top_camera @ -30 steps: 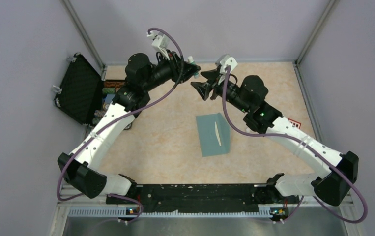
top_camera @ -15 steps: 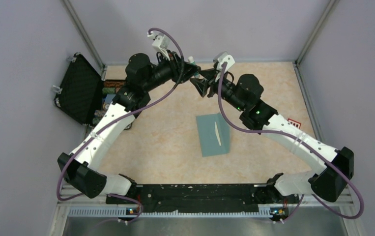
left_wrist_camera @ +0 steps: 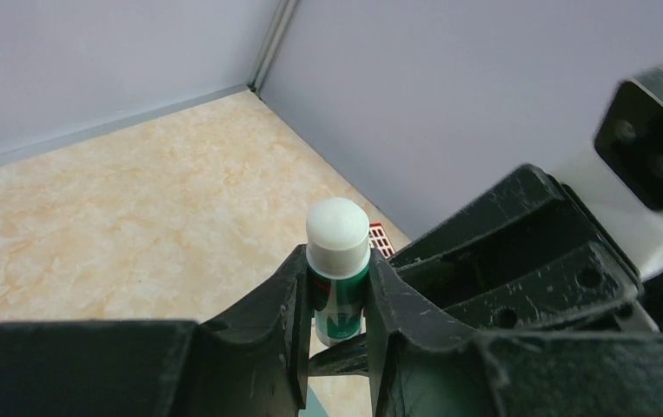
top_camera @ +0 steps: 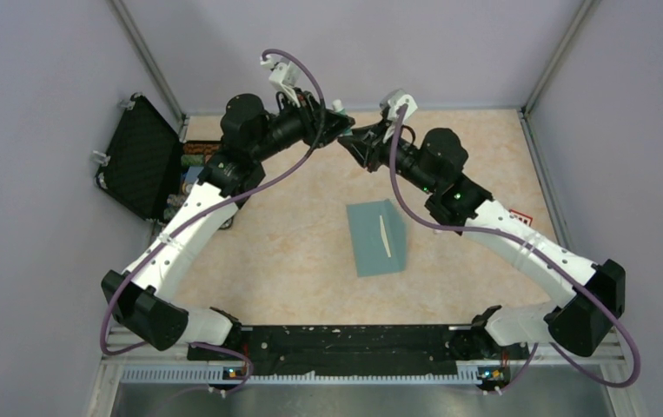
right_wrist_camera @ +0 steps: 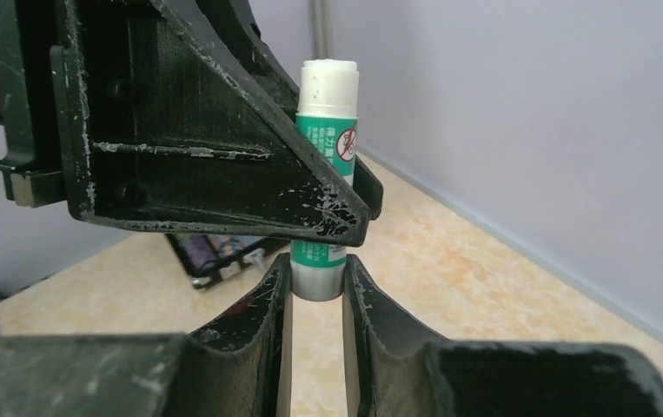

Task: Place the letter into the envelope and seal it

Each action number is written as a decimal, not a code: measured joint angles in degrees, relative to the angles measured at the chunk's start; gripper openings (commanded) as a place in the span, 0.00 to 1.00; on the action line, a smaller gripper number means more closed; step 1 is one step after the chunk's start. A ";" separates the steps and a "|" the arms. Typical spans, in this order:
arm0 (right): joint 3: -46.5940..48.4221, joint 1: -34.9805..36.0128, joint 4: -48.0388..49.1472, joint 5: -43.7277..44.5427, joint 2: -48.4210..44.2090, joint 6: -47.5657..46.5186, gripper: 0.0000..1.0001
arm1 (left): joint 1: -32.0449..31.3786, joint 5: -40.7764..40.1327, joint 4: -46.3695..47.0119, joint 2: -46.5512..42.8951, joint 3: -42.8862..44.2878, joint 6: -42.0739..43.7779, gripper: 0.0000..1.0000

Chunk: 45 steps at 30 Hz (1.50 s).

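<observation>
Gripping a green-and-white plastic glue stick (left_wrist_camera: 337, 236), left gripper (left_wrist_camera: 337, 300) clamps its body. Right gripper (right_wrist_camera: 317, 280) pinches its base. Teal blue-grey paper envelope (top_camera: 378, 237) lies flat on beige table (top_camera: 284, 261).

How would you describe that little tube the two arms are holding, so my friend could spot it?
Look above the far end of the beige table, where the left gripper and right gripper meet. Both pinch a small glue stick: white cap, green printed body, unlike the flat teal envelope lying on the table.
</observation>
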 measured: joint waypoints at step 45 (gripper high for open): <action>4.90 -11.28 -9.22 -42.45 2.49 15.23 0.61 | 4.46 8.22 -0.22 -0.98 -3.28 0.83 0.00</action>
